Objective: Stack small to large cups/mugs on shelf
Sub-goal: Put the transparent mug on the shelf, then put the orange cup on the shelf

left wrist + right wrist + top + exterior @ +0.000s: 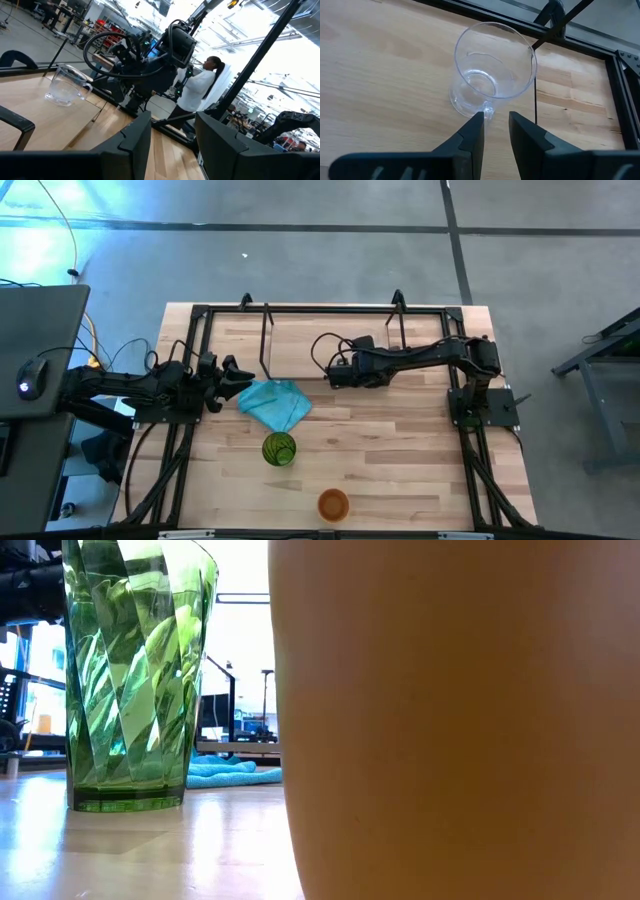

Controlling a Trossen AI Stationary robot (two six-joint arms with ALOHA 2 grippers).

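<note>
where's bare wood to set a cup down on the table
Free: the wide stretch right of the orange cup and green cup, and the near left corner. Crowded: mid-left, where the teal cloth lies by the left claw, and around the clear mug at the right claw.

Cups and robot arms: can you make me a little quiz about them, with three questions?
1. True or false: the orange cup sits inside the green cup.
2. What lies right beside the left gripper? A) the teal cloth B) a spoon C) a plate
3. Fill in: the right gripper, fingers apart, is lined up with the handle of the ___ mug.

Key: 1 false, they stand apart on the table. 2 A. 3 clear; it is the clear mug.
</note>
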